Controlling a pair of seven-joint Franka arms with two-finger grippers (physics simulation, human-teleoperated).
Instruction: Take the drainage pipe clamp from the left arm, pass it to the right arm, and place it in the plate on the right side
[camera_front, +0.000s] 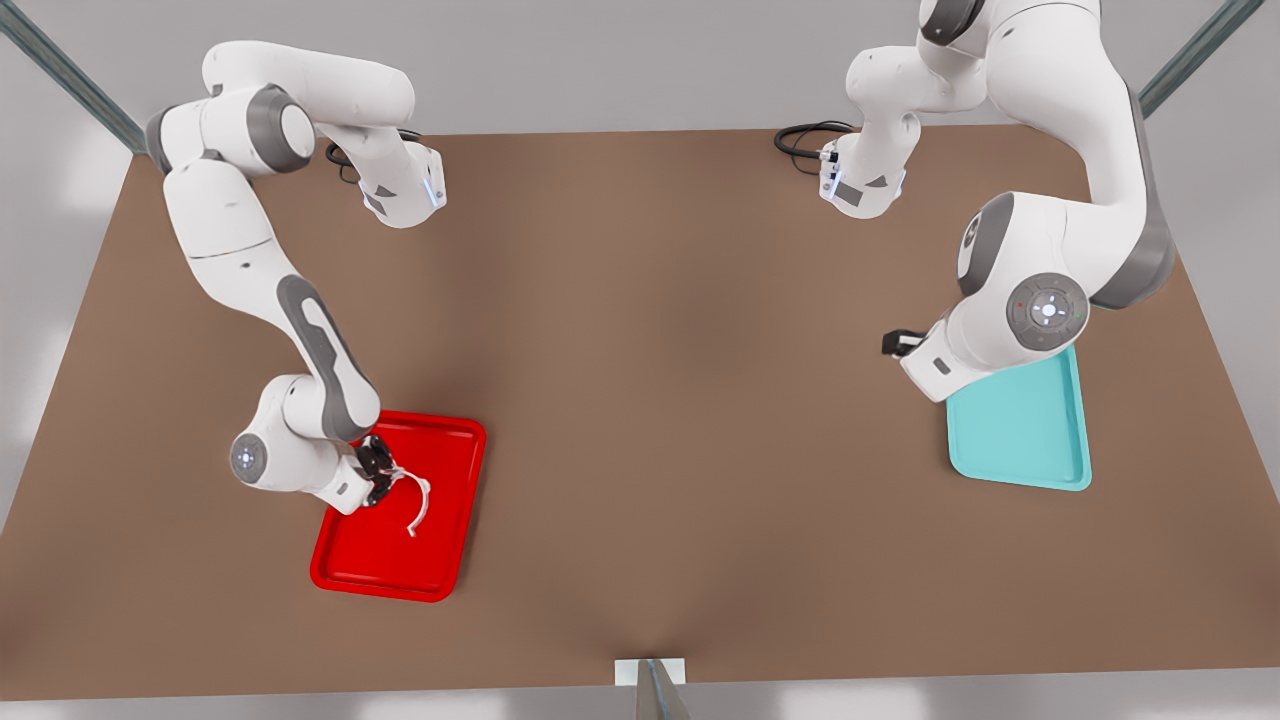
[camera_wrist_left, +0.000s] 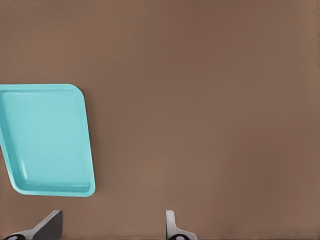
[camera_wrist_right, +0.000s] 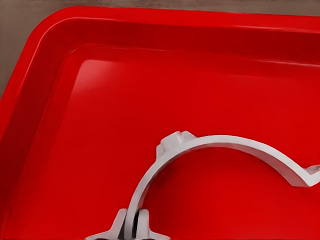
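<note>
The white half-ring drainage pipe clamp (camera_front: 418, 500) (camera_wrist_right: 225, 145) hangs low over the inside of the red plate (camera_front: 385, 560) (camera_wrist_right: 100, 125), at the front view's left. My right gripper (camera_front: 380, 472) (camera_wrist_right: 135, 227) is shut on one end of it, and the other tabbed end points away over the plate's floor. Whether the clamp touches the floor I cannot tell. My left gripper (camera_front: 895, 343) (camera_wrist_left: 112, 227) is at the front view's right, beside the teal tray, open with nothing between its fingers, and that arm waits there.
A teal tray (camera_front: 1020, 430) (camera_wrist_left: 47, 140) lies on the brown table (camera_front: 660, 400) at the front view's right, partly under the left arm. Black cables (camera_front: 805, 140) lie near the arm bases at the back. A small post (camera_front: 652, 690) stands at the table's front edge.
</note>
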